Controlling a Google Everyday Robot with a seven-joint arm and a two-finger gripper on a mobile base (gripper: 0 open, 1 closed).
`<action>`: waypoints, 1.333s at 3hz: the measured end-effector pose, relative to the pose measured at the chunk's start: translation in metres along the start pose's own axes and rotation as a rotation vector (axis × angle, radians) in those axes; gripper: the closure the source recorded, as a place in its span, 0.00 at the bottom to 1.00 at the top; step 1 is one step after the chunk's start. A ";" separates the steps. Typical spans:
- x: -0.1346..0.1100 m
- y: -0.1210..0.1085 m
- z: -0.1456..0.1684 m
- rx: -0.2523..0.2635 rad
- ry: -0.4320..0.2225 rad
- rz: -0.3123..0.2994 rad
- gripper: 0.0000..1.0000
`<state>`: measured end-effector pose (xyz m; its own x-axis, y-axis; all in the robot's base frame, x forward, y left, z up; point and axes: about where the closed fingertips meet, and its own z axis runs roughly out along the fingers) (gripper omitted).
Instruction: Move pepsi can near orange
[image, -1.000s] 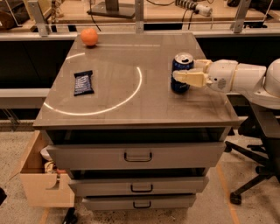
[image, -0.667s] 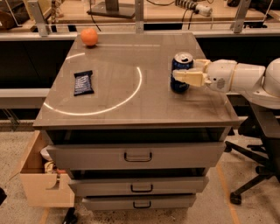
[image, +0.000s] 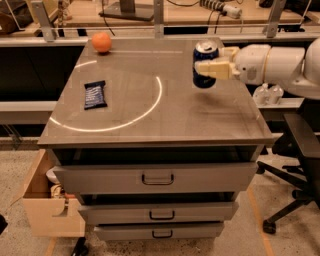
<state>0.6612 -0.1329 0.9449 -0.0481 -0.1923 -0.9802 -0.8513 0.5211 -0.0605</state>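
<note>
The pepsi can (image: 204, 52), dark blue with a silver top, hangs upright a little above the right side of the grey tabletop (image: 150, 120). My gripper (image: 208, 62) comes in from the right and is shut on the can, one cream finger (image: 216, 69) across its front. The orange (image: 101, 42) sits at the table's far left corner, well apart from the can.
A flat dark blue snack bar wrapper (image: 94, 94) lies on the left of the table, inside a white arc of light. Drawers (image: 157, 177) are below. A cardboard box (image: 47, 200) stands at the lower left and an office chair (image: 300, 150) at the right.
The gripper has lifted the can off the tabletop and carried it slightly left. The orange and snack bar have not moved.
</note>
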 end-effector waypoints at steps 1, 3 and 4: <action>-0.064 -0.019 0.018 0.011 0.067 -0.070 1.00; -0.101 -0.049 0.133 -0.026 0.173 -0.050 1.00; -0.123 -0.043 0.199 -0.046 0.153 -0.056 1.00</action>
<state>0.8081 0.0336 1.0305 -0.0759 -0.3465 -0.9350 -0.8778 0.4679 -0.1022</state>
